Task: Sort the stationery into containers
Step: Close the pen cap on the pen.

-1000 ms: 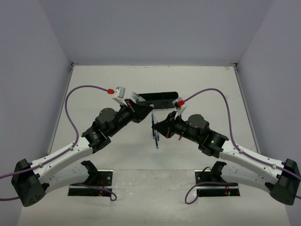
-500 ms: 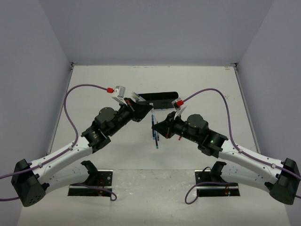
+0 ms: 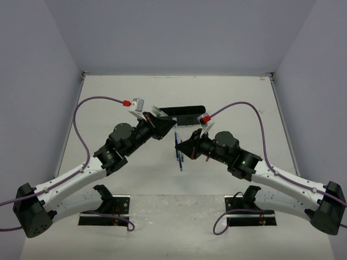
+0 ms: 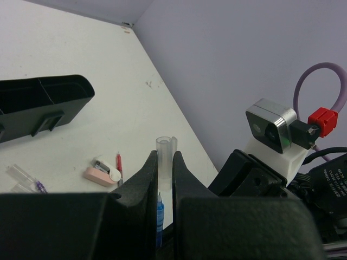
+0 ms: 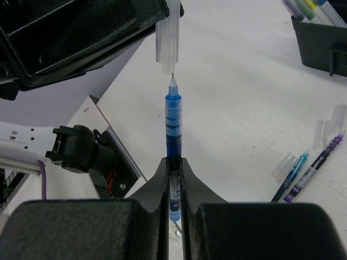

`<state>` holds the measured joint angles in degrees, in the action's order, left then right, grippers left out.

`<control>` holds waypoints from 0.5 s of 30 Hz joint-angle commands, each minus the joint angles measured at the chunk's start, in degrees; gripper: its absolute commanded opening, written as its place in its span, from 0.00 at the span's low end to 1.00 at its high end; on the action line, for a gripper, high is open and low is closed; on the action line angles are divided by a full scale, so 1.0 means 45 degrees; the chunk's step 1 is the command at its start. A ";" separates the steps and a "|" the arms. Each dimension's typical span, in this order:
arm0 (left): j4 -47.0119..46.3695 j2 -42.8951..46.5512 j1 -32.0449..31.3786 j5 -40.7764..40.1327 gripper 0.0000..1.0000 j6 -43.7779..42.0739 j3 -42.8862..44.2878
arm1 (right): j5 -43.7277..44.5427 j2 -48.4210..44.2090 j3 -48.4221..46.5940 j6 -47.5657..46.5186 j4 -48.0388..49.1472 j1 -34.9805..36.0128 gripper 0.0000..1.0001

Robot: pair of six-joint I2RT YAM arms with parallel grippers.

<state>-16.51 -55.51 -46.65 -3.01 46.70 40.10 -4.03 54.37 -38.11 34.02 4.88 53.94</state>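
My left gripper point(image 4: 164, 162) is shut on a clear pen cap point(image 4: 165, 157), whose open end sticks out past the fingertips. My right gripper point(image 5: 173, 165) is shut on a blue pen point(image 5: 173, 124), its tip pointing at the cap point(image 5: 167, 38) with a small gap between them. Both grippers meet above the table's middle, left point(image 3: 171, 128) and right point(image 3: 182, 145). The black tray point(image 3: 181, 115) lies just behind them and holds several pens point(image 5: 309, 8). A pinkish eraser point(image 4: 97, 176) and a red pen point(image 4: 118, 162) lie on the table.
A blue pen point(image 5: 293, 172), a purple pen point(image 5: 317, 161) and clear caps point(image 5: 331, 127) lie loose on the white table near the tray point(image 5: 320, 40). More pens point(image 3: 179, 157) sit in the tray. Black base plates point(image 3: 105, 208) stand at the near edge.
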 commanded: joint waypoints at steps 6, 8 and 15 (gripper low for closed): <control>-0.0648 -0.0018 -0.0034 0.0045 0.00 -0.0416 0.0160 | -0.0054 -0.0315 -0.0282 -0.0196 0.0068 -0.0270 0.00; -0.0691 -0.0009 -0.0023 0.0105 0.00 -0.0397 0.0089 | -0.0124 -0.0303 -0.0325 -0.0177 0.0068 -0.0327 0.00; -0.0883 -0.0087 -0.0024 0.0141 0.00 -0.0377 -0.0023 | -0.0357 -0.0167 -0.0557 -0.0177 0.0068 -0.0327 0.00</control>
<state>-16.69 -55.51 -46.65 -2.94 46.70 40.07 -4.45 54.00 -38.13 34.00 4.23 52.58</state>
